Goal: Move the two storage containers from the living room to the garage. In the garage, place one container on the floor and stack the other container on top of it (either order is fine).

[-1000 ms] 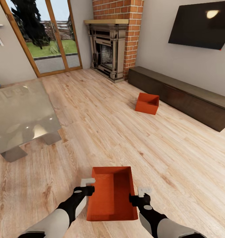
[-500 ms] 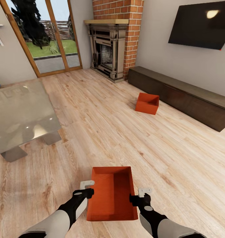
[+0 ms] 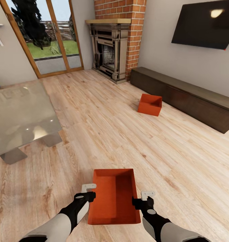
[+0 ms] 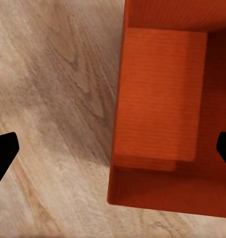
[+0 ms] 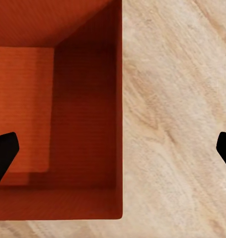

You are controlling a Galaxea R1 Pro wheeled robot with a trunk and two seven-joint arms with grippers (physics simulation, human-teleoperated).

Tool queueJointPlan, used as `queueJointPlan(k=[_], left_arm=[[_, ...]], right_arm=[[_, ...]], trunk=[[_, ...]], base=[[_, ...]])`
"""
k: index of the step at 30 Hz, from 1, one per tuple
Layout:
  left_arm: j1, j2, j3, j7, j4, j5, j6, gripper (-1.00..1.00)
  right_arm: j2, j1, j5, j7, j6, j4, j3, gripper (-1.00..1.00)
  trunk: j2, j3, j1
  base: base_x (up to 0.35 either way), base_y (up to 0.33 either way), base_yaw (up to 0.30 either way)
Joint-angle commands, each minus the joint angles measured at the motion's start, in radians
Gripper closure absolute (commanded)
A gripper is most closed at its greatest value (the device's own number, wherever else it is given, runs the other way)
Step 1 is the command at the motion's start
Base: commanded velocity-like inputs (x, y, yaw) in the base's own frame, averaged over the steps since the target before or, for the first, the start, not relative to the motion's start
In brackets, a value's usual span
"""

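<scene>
One orange-red storage container [image 3: 114,198] lies on the light wood living room floor just in front of me. My left gripper [image 3: 90,195] is open over the bin's left long wall, which runs between its fingertips in the left wrist view [image 4: 113,153]. Over the right long wall my right gripper [image 3: 138,202] is open in the same way, astride the wall [image 5: 115,151]. The bin's flat bottom [image 4: 160,99] [image 5: 53,99] is bare. A second container [image 3: 150,105] sits on the floor farther off, beside the long dark cabinet.
A glass-topped table [image 3: 17,117] stands at the left. The dark low cabinet [image 3: 188,97] lines the right wall under a black TV [image 3: 205,23]. A brick fireplace [image 3: 109,50] and glazed doors [image 3: 50,37] are at the back. Wood floor [image 3: 104,134] lies between the bins.
My left gripper has shifted down a little beside the near container's wall. Everything else holds its place.
</scene>
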Motion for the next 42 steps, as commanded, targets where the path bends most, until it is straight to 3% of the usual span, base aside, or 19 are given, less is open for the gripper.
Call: queueJointPlan(k=[1, 17, 24, 42], left_arm=[[0.000, -0.001, 0.002, 0.002, 0.000, 0.000, 0.005, -1.00], [0.000, 0.001, -0.004, -0.003, 0.018, -0.014, 0.008, -1.00], [0.000, 0.003, -0.004, -0.008, 0.055, -0.105, 0.003, -1.00], [0.000, 0.006, -0.001, -0.009, 0.043, -0.105, 0.003, -1.00]], right_arm=[[0.000, -0.001, -0.005, -0.005, -0.003, 0.001, 0.008, -1.00], [-0.001, -0.001, -0.005, -0.004, -0.004, 0.000, 0.007, -1.00], [-0.002, -0.001, -0.005, 0.002, -0.004, 0.000, 0.007, -1.00], [-0.002, -0.001, -0.006, 0.034, -0.004, 0.000, 0.005, -1.00]], trunk=[[-0.008, -0.004, 0.004], [-0.120, -0.054, 0.065], [-0.169, -0.076, 0.092], [-0.295, -0.132, 0.161]], base=[[0.000, 0.000, 0.000], [0.000, 0.000, 0.000], [0.000, 0.000, 0.000], [0.000, 0.000, 0.000]])
